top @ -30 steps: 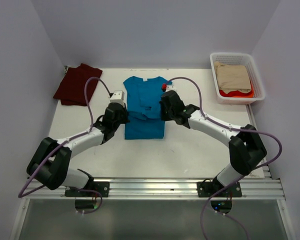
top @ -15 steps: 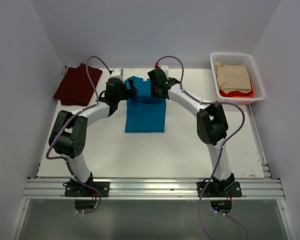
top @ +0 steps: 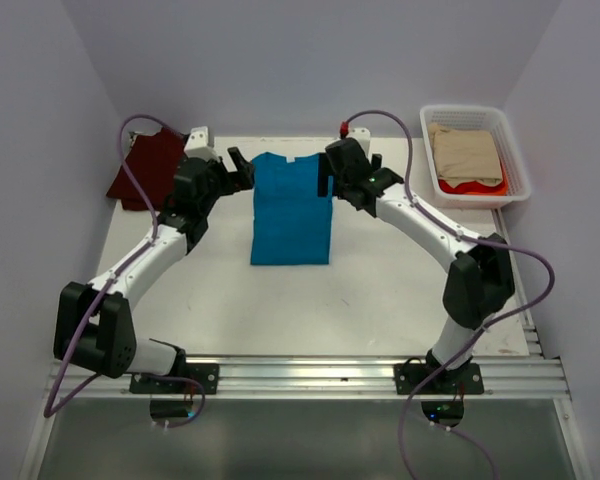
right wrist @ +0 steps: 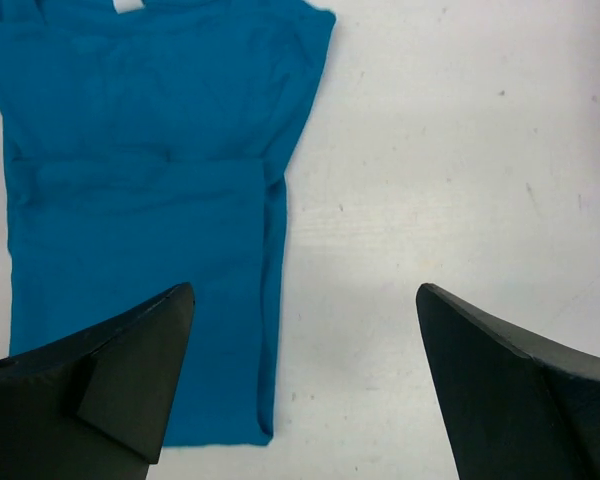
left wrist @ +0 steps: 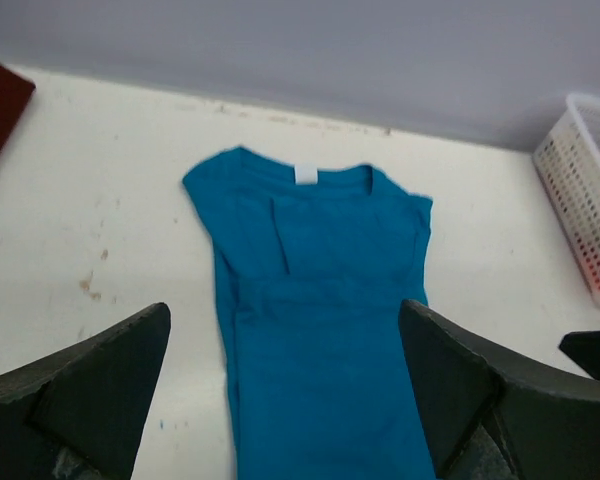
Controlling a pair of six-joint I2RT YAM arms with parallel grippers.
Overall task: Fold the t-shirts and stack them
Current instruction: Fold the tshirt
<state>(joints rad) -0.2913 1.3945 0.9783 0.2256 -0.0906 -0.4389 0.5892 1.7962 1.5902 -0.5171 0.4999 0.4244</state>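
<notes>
The teal-blue t-shirt (top: pixel 291 212) lies flat in the middle of the table, collar toward the far wall, both sleeves folded inward so it forms a narrow strip. It also shows in the left wrist view (left wrist: pixel 325 330) and the right wrist view (right wrist: pixel 140 200). The maroon t-shirt (top: pixel 140 172) lies folded at the far left, partly behind my left arm. My left gripper (top: pixel 240 168) hovers open just off the teal shirt's left shoulder, and nothing sits between its fingers (left wrist: pixel 100 390). My right gripper (top: pixel 329 180) hovers open over the right shoulder edge, also holding nothing (right wrist: pixel 305 380).
A white basket (top: pixel 513 150) at the far right holds beige cloth (top: pixel 464 152) over something red-orange (top: pixel 477 186). In the left wrist view the basket (left wrist: pixel 585 190) shows at the right edge. The back wall runs close behind the shirt's collar.
Both grippers went from shut on the teal shirt's folded-in cloth to open. They let go, moved toward the collar end and then spread apart to either side.
</notes>
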